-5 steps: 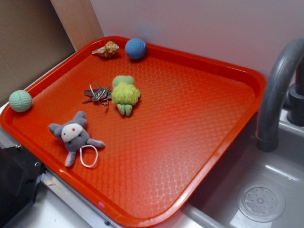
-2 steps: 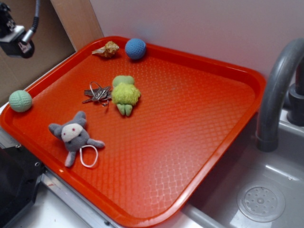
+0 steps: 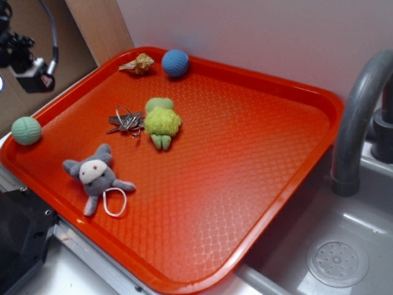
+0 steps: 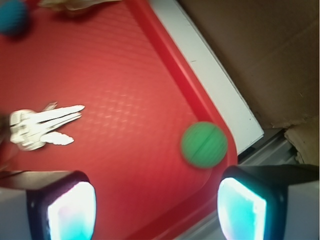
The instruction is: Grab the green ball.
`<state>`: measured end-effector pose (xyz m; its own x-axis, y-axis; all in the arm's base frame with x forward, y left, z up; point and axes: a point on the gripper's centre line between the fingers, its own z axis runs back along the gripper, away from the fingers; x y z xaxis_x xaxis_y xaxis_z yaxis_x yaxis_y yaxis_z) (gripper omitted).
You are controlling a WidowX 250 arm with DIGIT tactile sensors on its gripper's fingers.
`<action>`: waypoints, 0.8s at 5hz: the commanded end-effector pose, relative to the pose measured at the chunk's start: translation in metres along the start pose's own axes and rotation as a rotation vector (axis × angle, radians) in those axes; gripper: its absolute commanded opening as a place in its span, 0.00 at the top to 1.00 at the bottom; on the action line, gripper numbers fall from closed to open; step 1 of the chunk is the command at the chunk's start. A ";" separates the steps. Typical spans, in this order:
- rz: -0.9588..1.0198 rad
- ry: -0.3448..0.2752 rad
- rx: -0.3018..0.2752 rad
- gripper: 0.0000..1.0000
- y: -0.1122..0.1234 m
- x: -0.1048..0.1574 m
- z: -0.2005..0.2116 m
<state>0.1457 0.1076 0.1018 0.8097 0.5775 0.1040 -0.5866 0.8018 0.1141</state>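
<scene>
The red tray [image 3: 264, 141] fills most of the exterior view. On it, largest to smallest: grey plush toy [image 3: 96, 175] lower left, fuzzy yellow-green plush [image 3: 161, 121] center-left, keys [image 3: 125, 121] just beside it, blue ball [image 3: 175, 62] and shell [image 3: 139, 63] at the upper rim.

The green ball [image 3: 26, 130] sits at the far left of the frame, tight against the tray's raised lip. In the wrist view it shows right of center [image 4: 204, 144], pressed into the rim's curve.

My end effector [image 4: 155, 202] hangs above w/ jaws spread wide, holding nothing; the ball lies ahead of the gap, nearer my finger pad at lower right.

Handling, as I judge it: crocheted yarn, so light, soft, squashy, grippy, not fragile. It'll likely roll if nudged, but the lip blocks it on one side. Best hold is across the ball's middle, w/ the pads lined up along the rim, so neither finger lands on the lip.
</scene>
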 end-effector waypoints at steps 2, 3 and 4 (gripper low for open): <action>-0.033 -0.057 -0.062 0.00 0.036 0.035 -0.042; -0.105 -0.063 -0.079 0.00 0.041 0.040 -0.047; -0.140 -0.066 -0.028 0.00 0.046 0.038 -0.054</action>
<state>0.1567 0.1650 0.0505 0.8934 0.4315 0.1252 -0.4439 0.8906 0.0985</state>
